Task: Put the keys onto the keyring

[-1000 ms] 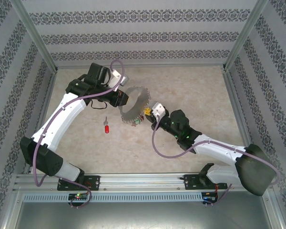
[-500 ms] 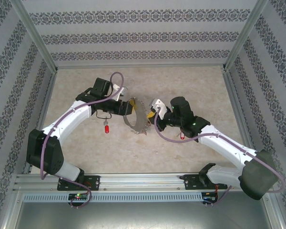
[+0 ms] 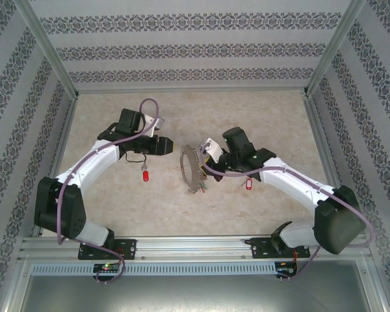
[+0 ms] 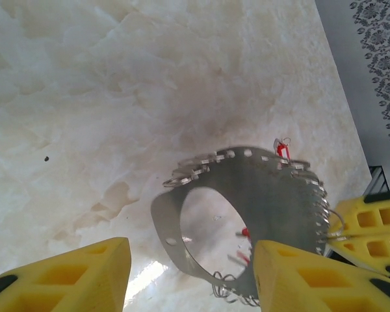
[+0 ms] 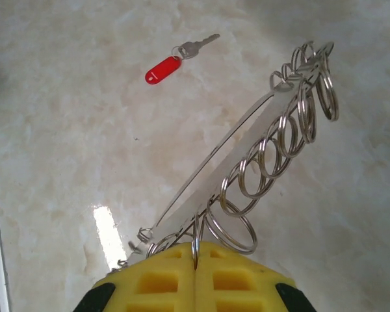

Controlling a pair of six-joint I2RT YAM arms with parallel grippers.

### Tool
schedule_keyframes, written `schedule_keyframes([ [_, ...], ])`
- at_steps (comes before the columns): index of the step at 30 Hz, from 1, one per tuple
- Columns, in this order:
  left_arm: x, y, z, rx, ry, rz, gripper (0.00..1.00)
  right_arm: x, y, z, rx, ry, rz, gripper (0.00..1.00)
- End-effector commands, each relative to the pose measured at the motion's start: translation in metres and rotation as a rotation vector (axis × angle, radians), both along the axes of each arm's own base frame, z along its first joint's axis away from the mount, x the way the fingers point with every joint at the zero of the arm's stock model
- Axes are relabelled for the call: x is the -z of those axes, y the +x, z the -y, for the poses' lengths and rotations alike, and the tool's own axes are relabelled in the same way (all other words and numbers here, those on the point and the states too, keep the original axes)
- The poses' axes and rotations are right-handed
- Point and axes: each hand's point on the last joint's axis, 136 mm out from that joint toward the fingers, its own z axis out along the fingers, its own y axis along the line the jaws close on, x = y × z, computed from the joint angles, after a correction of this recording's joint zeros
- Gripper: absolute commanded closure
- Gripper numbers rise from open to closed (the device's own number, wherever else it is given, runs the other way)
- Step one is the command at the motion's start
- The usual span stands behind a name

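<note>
The keyring (image 3: 190, 172) is a wide silver band hung with several small rings, standing nearly edge-on in the top view. My right gripper (image 5: 196, 257) is shut on one small ring at the keyring's (image 5: 247, 130) right edge. My left gripper (image 3: 171, 146) stands open just left of the keyring, apart from it. In the left wrist view its yellow fingers (image 4: 71, 276) frame the keyring (image 4: 260, 188) with nothing between them. A solid red key (image 3: 145, 176) lies on the table left of the keyring and also shows as the red key (image 5: 164, 69). A red-tagged key with a white window (image 3: 249, 185) lies under the right forearm.
The marble-look table (image 3: 201, 110) is fenced by patterned walls and a metal frame (image 3: 315, 110). The right gripper's yellow fingers (image 4: 370, 224) show at the right edge of the left wrist view. A black cable loop (image 3: 135, 156) hangs under the left wrist.
My left gripper has opened, let go of the keyring and drawn back to the left. The right arm has swung down, turning the keyring nearly edge-on.
</note>
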Motion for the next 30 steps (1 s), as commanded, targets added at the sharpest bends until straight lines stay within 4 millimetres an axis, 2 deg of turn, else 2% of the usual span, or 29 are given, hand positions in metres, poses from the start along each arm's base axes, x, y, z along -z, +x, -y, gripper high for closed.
schedule_keyframes([
  [1,-0.016,-0.006,0.01,0.062,-0.043,0.113,0.46,-0.009,0.012,-0.004,0.078,0.03,-0.066,1.0],
  [4,-0.013,-0.019,0.023,0.106,0.025,0.223,0.45,0.0,0.025,0.0,0.198,0.03,-0.142,1.0],
  [8,0.0,-0.038,0.039,0.112,0.062,0.424,0.42,0.014,0.04,0.009,0.376,0.054,-0.345,1.0],
  [10,0.008,-0.049,0.042,0.119,0.062,0.504,0.4,0.025,0.034,0.006,0.361,0.04,-0.405,1.0],
  [13,0.018,-0.058,0.038,0.112,0.102,0.551,0.38,0.043,0.02,0.003,0.316,-0.042,-0.367,1.0],
  [16,0.027,-0.069,0.04,0.176,0.137,0.561,0.36,0.045,0.015,0.0,0.271,-0.068,-0.337,1.0],
  [21,0.04,-0.087,0.054,0.34,0.168,0.584,0.34,0.054,0.023,0.011,0.3,-0.185,-0.275,1.0],
  [30,0.066,-0.09,0.067,0.399,0.235,0.587,0.31,0.036,0.025,-0.003,0.311,-0.067,-0.32,1.0],
])
